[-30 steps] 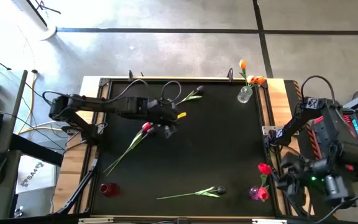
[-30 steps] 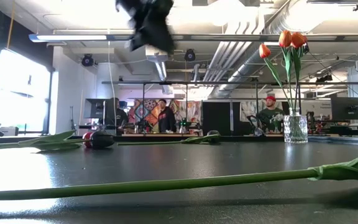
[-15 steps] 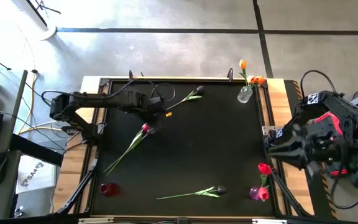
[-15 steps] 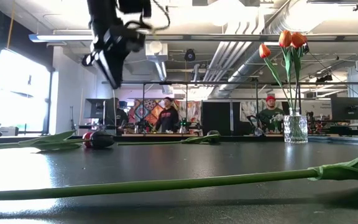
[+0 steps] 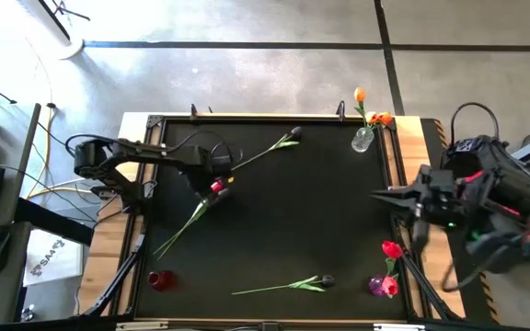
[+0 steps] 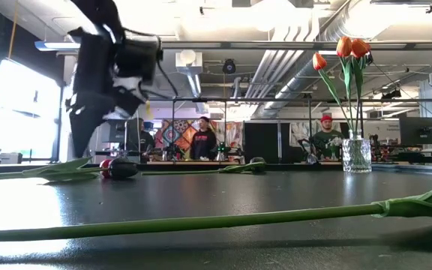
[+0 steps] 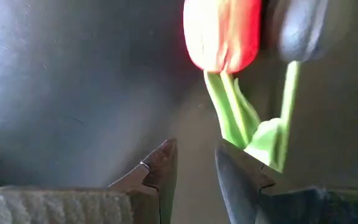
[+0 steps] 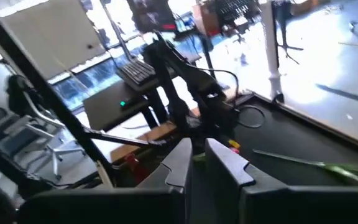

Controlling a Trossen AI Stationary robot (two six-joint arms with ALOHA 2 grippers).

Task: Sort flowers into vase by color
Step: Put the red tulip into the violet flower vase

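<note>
My left gripper (image 5: pixel 209 178) hovers just above the red tulip's head (image 5: pixel 217 187), fingers pointing down and narrowly open (image 7: pixel 195 163); in the left wrist view the head (image 7: pixel 221 34) and green stem (image 7: pixel 229 109) lie just ahead. The red tulip lies flat, its stem (image 5: pixel 178 230) running toward the near-left. Three dark tulips lie on the mat, one far (image 5: pixel 292 136), one near and one beside the red tulip. My right gripper (image 5: pixel 376 193) is narrowly open and reaches in over the table's right edge, touching nothing. Orange tulips stand in a clear vase (image 5: pixel 363 139); red tulips (image 5: pixel 391 249) stand in a purple vase (image 5: pixel 376 285).
A small red vase (image 5: pixel 161 279) stands at the near-left corner. The near dark tulip's stem (image 6: pixel 201 223) lies across the front of the low view. The clear vase (image 6: pixel 356 154) is at the far right. People stand in the room behind the table.
My left gripper has moved toward the table's left edge and come down, from right of the red tulip's head to just above it. My right arm has swung up from its place beside the table, and its gripper now points in over the right edge. No flower has moved.
</note>
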